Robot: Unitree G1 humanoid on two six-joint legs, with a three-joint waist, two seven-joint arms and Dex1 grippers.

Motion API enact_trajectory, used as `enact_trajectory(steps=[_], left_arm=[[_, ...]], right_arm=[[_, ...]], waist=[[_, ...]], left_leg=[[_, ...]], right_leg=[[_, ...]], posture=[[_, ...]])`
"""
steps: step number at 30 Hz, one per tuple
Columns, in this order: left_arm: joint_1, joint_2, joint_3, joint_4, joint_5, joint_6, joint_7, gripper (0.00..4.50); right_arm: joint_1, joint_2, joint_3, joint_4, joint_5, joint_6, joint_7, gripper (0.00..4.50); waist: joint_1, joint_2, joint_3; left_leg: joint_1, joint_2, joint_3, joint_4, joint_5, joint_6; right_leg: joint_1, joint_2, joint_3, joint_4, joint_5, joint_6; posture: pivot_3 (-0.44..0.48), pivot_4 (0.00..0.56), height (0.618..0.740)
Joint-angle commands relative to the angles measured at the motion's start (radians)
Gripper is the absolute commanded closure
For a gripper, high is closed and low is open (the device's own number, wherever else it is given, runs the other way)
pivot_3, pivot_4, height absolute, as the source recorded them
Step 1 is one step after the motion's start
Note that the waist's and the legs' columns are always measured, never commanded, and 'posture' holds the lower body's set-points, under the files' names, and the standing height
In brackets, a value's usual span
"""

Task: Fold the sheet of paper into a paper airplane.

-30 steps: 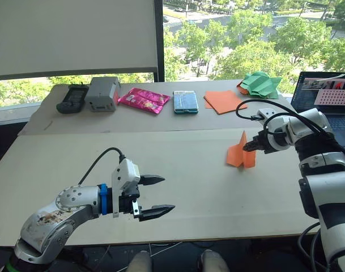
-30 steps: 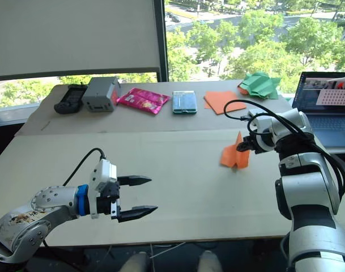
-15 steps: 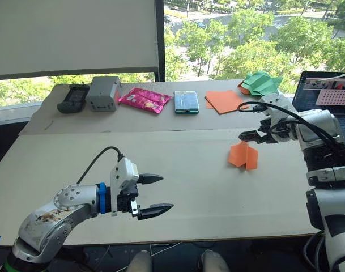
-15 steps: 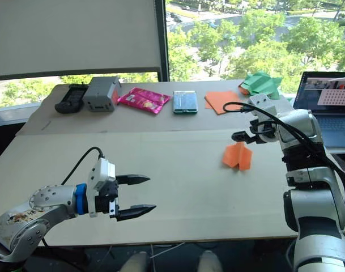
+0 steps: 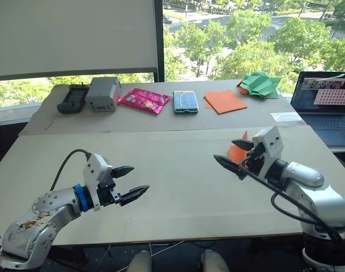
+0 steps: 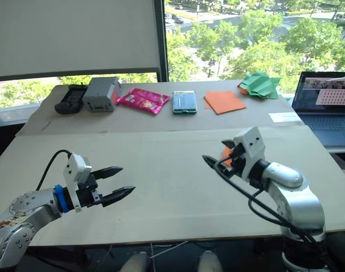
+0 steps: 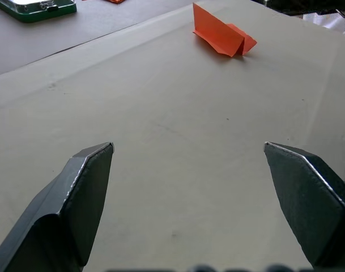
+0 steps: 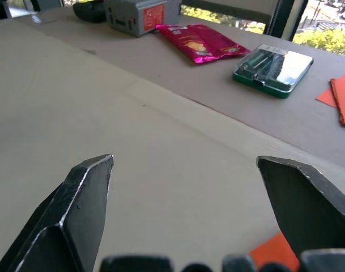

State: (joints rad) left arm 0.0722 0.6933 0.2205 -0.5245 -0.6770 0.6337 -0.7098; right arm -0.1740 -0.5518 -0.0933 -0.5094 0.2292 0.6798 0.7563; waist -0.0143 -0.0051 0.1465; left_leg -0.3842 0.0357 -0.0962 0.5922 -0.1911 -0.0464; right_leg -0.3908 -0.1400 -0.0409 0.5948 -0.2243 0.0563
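Observation:
The sheet of paper stands folded as a small orange paper airplane (image 7: 220, 37), a pointed wedge with one flap upright, resting on the tan table (image 5: 172, 164) right of centre. In the head views my right gripper (image 5: 225, 151) hovers just in front of the airplane (image 5: 237, 152) and hides most of it. Its fingers are open and hold nothing. My left gripper (image 5: 136, 179) is open over the front left of the table, far from the airplane and pointing toward it. The right wrist view shows an orange corner (image 8: 274, 253) between the open fingers.
Along the back table lie a black device (image 5: 73, 98), a grey box (image 5: 102, 93), a pink packet (image 5: 144, 100), a green case (image 5: 185, 102), flat orange sheets (image 5: 225, 101) and a green paper shape (image 5: 259, 84). A laptop (image 5: 325, 99) sits at the far right.
My right gripper let go of the airplane, lifted off, then swung back toward the table's front in front of it. My left gripper drew back to the left.

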Motion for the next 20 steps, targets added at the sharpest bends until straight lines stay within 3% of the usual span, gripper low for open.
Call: enact_trajectory(steps=[1, 6, 20], left_arm=[[0.023, -0.055, 0.037, 0.063, 0.091, -0.102, 0.074, 0.0], [0.034, -0.107, 0.062, 0.105, 0.129, -0.166, 0.105, 0.0], [0.055, -0.1, 0.062, 0.104, 0.111, -0.194, 0.045, 0.0]], right_arm=[[0.049, 0.0, 0.077, 0.062, -0.109, -0.242, -0.048, 0.06], [0.08, 0.033, 0.088, 0.144, -0.102, -0.393, -0.061, 0.06], [0.046, 0.037, 0.128, 0.24, -0.085, -0.47, -0.021, 0.06]], waist=[[0.0, 0.0, 0.0], [0.003, -0.002, 0.001], [0.003, -0.002, 0.0]], left_leg=[[0.001, 0.0, 0.0, 0.0, -0.001, -0.001], [-0.001, -0.001, 0.0, 0.001, 0.0, -0.001], [0.0, 0.0, 0.0, 0.001, 0.0, -0.001]], right_leg=[[0.0, 0.0, 0.0, -0.001, 0.0, 0.0], [0.001, 0.0, 0.0, -0.001, 0.0, 0.0], [0.002, 0.0, 0.0, 0.0, 0.0, 0.0]], posture=[[0.0, 0.15, 0.702], [0.0, 0.15, 0.702], [0.0, 0.15, 0.702]])
